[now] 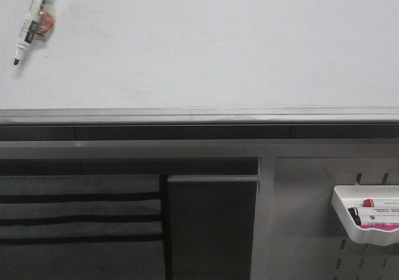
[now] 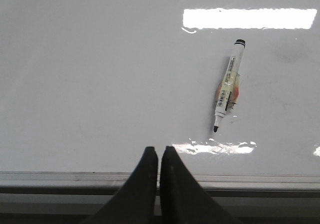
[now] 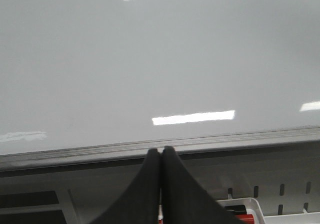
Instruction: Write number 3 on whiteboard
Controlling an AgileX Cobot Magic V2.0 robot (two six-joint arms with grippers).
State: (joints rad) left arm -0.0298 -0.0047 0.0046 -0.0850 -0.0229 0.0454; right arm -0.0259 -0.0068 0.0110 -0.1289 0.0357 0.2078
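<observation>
The marker (image 1: 32, 19) is lying at the far left of the whiteboard (image 1: 206, 49), near its far edge, uncapped, with the black tip pointing toward the near edge. A strip of clear tape and a small reddish patch are sitting around the middle of its barrel. In the left wrist view the same marker (image 2: 228, 92) is resting flat on the whiteboard (image 2: 100, 74), tip toward the grey edge rail (image 2: 60, 176), well apart from the left gripper (image 2: 158, 156). The left gripper's two black fingers are pressing together with nothing between them, hanging over the near rail.

The board surface is showing no written stroke in any view; the number 3 is not yet appearing on it. Ceiling lights are reflecting as bright bars on the gloss.

Moving rightward, the grey edge rail (image 1: 199, 115) is running along the full near side of the board. Below it, at the far right, a white tray (image 1: 349, 221) is hanging on a perforated panel and holding spare markers (image 1: 374, 212).

The right gripper (image 3: 160, 156) is hovering over the rail (image 3: 75, 154) of the whiteboard (image 3: 150, 59), its fingers also pressing together and holding nothing, with the white tray (image 3: 250, 204) just beside them.
</observation>
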